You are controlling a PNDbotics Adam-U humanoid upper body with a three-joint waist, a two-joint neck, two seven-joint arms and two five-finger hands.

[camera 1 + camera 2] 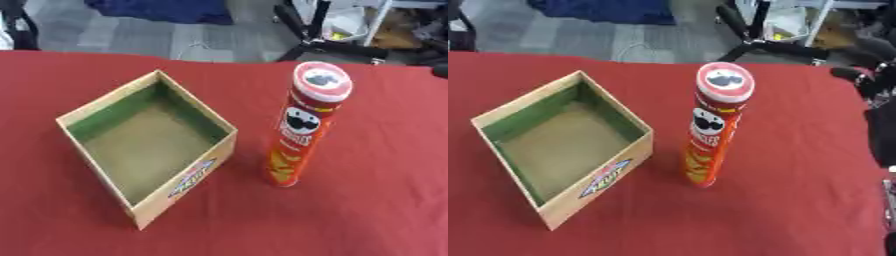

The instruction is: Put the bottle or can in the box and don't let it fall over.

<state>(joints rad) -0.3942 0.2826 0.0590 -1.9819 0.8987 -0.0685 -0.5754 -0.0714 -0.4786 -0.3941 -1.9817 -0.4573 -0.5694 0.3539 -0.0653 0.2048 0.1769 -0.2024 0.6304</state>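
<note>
Can [308, 125] upright on red table [367, 210], just right of empty box [144, 137]. Untouched; whole move left. Right hand partly in view, fingers wide open.

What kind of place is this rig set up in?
Probably a lab or workshop: a table under a red cloth, with a staged wooden box and chip can, grey floor and equipment stands behind.

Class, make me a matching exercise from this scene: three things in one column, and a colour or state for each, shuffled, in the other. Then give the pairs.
Things:
1. can
2. box
3. tablecloth

Descriptions:
A. open on top, nothing inside
B. plain red, spread flat
C. standing upright, lid on

Pairs: 1-C, 2-A, 3-B
</note>
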